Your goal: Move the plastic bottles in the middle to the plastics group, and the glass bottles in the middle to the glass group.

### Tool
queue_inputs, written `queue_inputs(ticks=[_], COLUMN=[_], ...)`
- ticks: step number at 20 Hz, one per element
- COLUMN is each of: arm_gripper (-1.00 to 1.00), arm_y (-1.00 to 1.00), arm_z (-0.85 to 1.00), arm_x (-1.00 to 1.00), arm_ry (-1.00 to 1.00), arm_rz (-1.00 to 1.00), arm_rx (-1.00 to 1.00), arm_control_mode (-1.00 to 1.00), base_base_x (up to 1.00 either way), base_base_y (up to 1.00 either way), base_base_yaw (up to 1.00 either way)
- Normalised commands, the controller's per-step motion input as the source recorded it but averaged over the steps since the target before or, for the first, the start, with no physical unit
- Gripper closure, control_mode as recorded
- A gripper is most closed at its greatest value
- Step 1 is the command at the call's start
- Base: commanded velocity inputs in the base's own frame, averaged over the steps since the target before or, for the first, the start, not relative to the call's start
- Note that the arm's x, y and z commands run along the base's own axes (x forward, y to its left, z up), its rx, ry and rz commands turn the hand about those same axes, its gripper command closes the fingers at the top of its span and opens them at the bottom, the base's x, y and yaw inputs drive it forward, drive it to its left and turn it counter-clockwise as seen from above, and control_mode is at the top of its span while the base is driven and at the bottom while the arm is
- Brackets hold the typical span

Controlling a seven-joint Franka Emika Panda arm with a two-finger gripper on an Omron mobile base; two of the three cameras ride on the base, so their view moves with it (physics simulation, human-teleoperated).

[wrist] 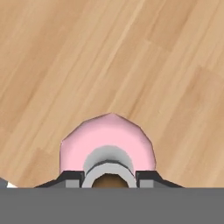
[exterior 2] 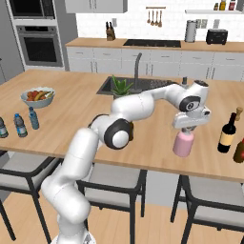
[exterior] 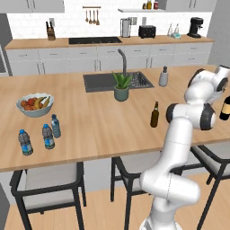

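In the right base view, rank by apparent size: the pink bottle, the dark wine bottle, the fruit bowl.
1. Wine bottle, tallest.
2. Pink bottle.
3. Fruit bowl; it looks about as big as the pink bottle but sits farther away, so that order is unsure.

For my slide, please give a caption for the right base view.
Gripper shut on pink bottle, near the wine bottle.

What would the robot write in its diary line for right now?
fingers: shut on squat pale-pink glass bottle | bottle: upright over wooden counter | near: tall dark wine bottle | left: slim amber-brown bottle
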Motion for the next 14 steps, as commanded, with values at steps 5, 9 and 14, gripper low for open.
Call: queue_inputs(ticks=[5,9,14], arm_gripper=[1.0,1.0,1.0], arm_y=[-0.08,-0.01,0.0], arm_z=[-0.35,-0.03,0.17], arm_x=[0.0,0.0,0.0], arm_ry=[-0.13,-0.15,-0.11], arm_rz=[0.07,0.05,0.03], arm_rx=[0.0,0.0,0.0], arm_control_mode=[-1.0,-1.0,-1.0], base_base_x=[0.0,0.0,0.0], base_base_y=[0.0,0.0,0.0], base_base_yaw=[0.0,0.0,0.0])
